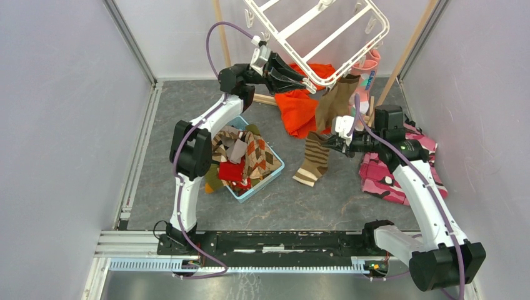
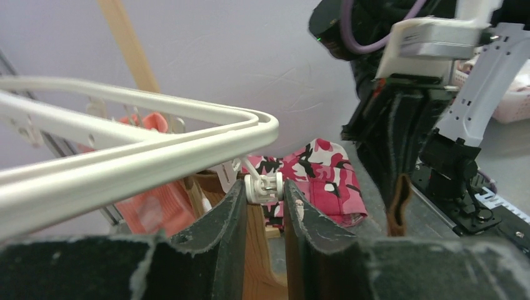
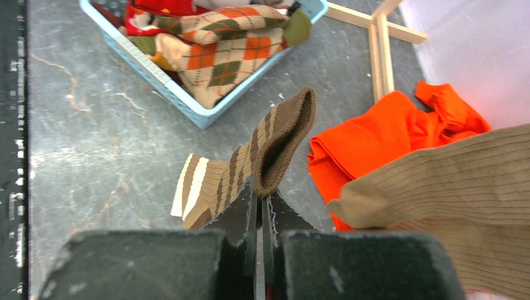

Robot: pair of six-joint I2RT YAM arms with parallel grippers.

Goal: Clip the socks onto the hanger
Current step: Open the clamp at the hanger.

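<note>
The white hanger (image 1: 319, 37) hangs tilted at the back. My left gripper (image 1: 306, 80) is at its near corner, shut on one small white clip (image 2: 264, 188) under the frame (image 2: 156, 137). A plain brown sock (image 1: 334, 100) hangs from the hanger beside it and also shows in the right wrist view (image 3: 450, 194). My right gripper (image 1: 334, 142) is shut on the cuff of a brown-and-tan striped sock (image 3: 250, 162). That striped sock (image 1: 312, 159) dangles above the floor. More socks fill the blue basket (image 1: 277, 167).
An orange garment (image 1: 300, 103) lies under the hanger by the wooden stand's base (image 3: 381, 44). Pink camouflage cloth (image 1: 390, 172) lies under my right arm. A pink sock (image 1: 369, 65) hangs at the hanger's far side. Walls close in left and right.
</note>
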